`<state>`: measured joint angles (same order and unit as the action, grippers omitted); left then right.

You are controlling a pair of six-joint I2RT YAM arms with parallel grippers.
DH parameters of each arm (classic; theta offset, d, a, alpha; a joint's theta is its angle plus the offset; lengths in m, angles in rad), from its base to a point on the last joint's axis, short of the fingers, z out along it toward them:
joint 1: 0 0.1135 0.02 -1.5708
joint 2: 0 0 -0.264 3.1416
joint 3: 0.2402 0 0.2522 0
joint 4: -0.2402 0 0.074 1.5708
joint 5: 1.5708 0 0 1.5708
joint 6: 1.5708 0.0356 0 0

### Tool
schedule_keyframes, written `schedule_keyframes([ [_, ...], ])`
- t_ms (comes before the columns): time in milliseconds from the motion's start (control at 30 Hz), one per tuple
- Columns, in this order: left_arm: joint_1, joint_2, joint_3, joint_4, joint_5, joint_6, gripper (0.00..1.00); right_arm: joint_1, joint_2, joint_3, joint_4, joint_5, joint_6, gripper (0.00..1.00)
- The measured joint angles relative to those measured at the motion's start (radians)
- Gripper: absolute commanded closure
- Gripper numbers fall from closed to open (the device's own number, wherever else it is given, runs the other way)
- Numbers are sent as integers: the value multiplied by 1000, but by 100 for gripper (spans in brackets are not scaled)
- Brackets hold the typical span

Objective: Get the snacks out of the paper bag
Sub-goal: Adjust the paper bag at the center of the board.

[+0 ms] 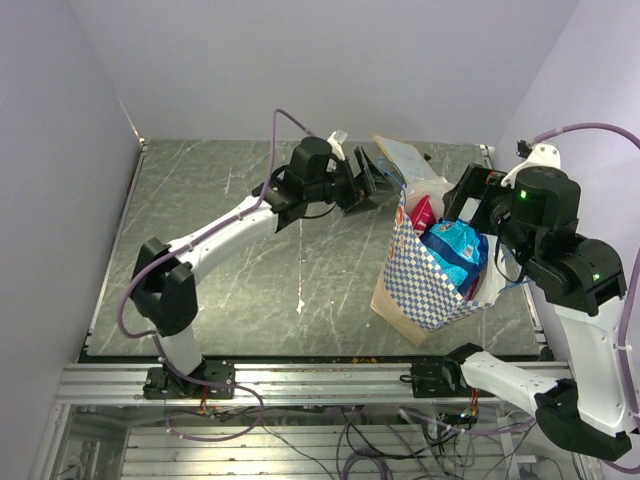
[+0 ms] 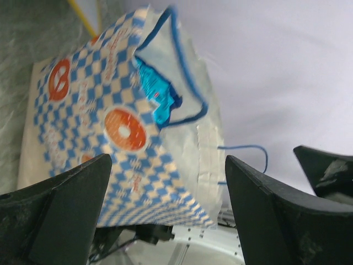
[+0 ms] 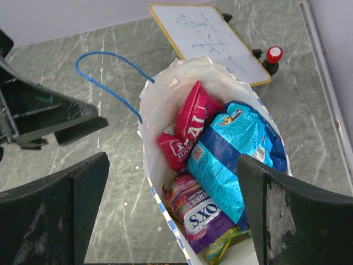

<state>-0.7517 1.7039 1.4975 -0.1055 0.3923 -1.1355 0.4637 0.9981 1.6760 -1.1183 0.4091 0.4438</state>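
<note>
Blue-and-white paper bag, snacks inside — left pincer and right pincer both apart.

Robotics lab test cell

Plain pale walls box in a dark marble-patterned table. Along its near edge an aluminium rail carries the left arm and right arm. Loose cables hang below it, and a small yellow-framed whiteboard lies near the far right corner.
</note>
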Motion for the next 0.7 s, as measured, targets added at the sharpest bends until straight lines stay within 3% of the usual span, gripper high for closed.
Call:
schedule_keyframes([
  [200,-8,137,165,84,12,-34,3,-3,-1,0,37,2,-34,0],
  [500,-18,332,385,108,23,-66,34,-5,-1,17,43,18,-43,0],
  [700,-18,394,451,66,24,-67,58,-5,-7,26,45,34,-61,0],
])
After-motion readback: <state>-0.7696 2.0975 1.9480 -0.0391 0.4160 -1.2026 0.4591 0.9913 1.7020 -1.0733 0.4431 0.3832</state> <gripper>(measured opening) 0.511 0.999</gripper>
